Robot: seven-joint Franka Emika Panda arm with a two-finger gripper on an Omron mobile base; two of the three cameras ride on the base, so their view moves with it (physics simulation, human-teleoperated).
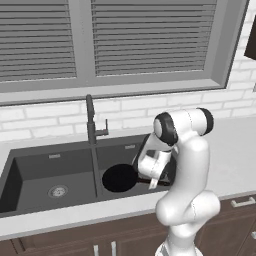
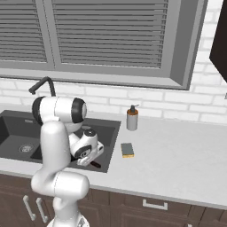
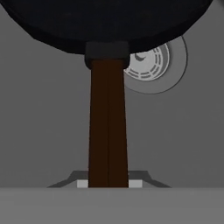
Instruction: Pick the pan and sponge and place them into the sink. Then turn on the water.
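Note:
The black pan [image 1: 119, 178] hangs over the right basin of the dark grey sink [image 1: 30, 167], near the divider. My gripper [image 3: 108, 181] is shut on its dark brown handle [image 3: 108, 122]. In the hand view the pan's round body [image 3: 109, 22] fills the top, with the basin's metal drain [image 3: 155, 65] below it. From the right base view the hand [image 2: 88, 153] is low at the sink's front right corner. The yellow sponge [image 2: 127, 150] lies flat on the counter just right of the sink [image 2: 108, 128].
A dark faucet [image 1: 91, 125] with a side lever rises behind the sink divider. A soap dispenser [image 2: 132, 118] stands on the counter behind the sponge. Light counter [image 2: 177, 155] stretches to the right. A window with blinds sits above the white brick wall.

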